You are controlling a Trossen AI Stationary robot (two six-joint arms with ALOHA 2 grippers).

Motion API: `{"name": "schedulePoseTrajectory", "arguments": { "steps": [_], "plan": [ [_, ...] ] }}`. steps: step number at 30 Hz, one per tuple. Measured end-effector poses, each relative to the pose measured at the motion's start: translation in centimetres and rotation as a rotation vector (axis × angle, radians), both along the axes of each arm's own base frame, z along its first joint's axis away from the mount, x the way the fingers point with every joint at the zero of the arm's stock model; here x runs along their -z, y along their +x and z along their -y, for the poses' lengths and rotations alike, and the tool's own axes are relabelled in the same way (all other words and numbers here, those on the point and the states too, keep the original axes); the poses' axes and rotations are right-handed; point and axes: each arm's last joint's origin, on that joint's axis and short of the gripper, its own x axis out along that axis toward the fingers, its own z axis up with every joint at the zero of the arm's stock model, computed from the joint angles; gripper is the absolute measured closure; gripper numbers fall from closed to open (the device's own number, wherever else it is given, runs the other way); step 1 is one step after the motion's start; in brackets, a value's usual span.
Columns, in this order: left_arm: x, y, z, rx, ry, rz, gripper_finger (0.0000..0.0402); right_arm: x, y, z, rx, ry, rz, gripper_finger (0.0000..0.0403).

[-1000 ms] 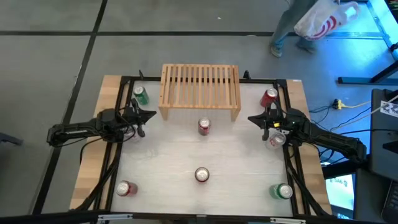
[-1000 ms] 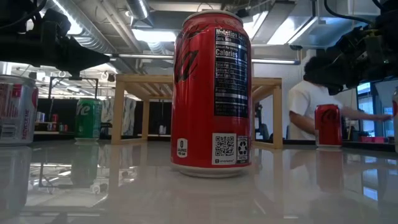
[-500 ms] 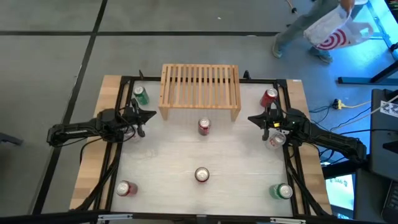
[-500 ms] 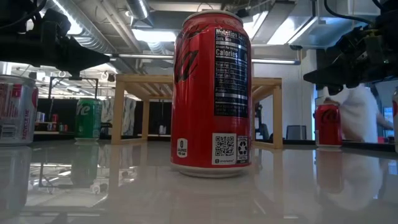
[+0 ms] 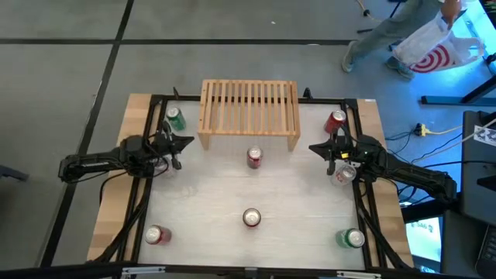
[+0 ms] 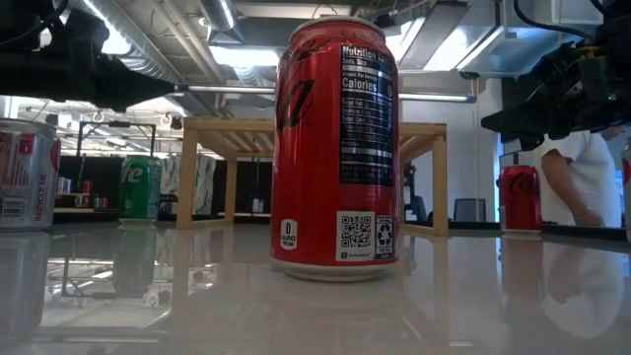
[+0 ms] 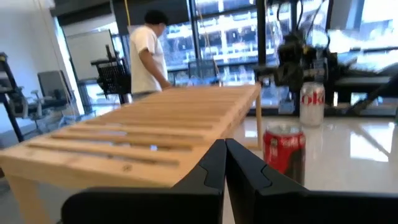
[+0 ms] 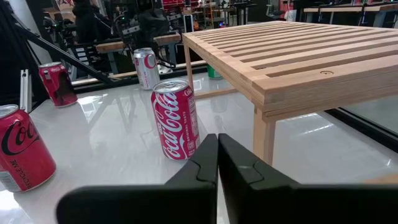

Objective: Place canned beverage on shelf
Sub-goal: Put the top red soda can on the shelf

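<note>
The shelf [image 5: 249,112], a low light-wood slatted rack, stands on its side legs at the table's far middle. Several beverage cans stand upright on the white table. One red can [image 5: 254,158] is just in front of the shelf, and another red can [image 5: 252,218] is nearer the front edge. My left gripper [image 5: 191,141] is shut and hovers level at the table's left, pointing toward the shelf [image 7: 155,130] and the red can [image 7: 284,152]. My right gripper [image 5: 312,147] is shut at the table's right, pointing toward the same red can [image 8: 177,120].
A green can [image 5: 176,120] and a red can [image 5: 335,121] flank the shelf. A silver can [image 5: 343,174] stands beneath my right arm. A red-and-silver can [image 5: 157,235] and a green can [image 5: 353,238] sit at the near corners. A person walks beyond the far right corner.
My left gripper has rolled slightly about its own axis without shifting. The cans, the shelf and my right arm have kept still. The person beyond the table has walked toward the right.
</note>
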Motion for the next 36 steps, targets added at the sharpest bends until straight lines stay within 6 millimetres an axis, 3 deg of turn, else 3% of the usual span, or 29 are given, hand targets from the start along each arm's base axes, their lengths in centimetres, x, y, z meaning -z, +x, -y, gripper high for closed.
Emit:
{"name": "schedulePoseTrajectory", "arguments": {
  "steps": [9, 16, 27, 36],
  "plan": [
    [-1.5, -0.3, 0.1, 0.019, 0.0, 0.172, 0.0398, -0.2, 0.0, 0.0, -0.001, -0.008, 0.021, 0.0393],
    [-2.1, -0.4, 0.2, 0.052, -0.045, 0.257, 0.0398, -1.4, 0.0, -0.1, -0.031, 0.01, 0.114, 0.0393],
    [-2.8, -0.1, 0.0, 0.031, -0.034, 0.315, 0.0398, -6.4, -0.5, 1.0, 0.383, -0.045, -0.052, 0.0393],
    [-3.2, 0.9, -0.3, -0.06, 0.029, 0.315, 0.0398, -10.6, 1.4, 2.6, 0.64, -0.161, -0.354, 0.0393]
  ]
}}
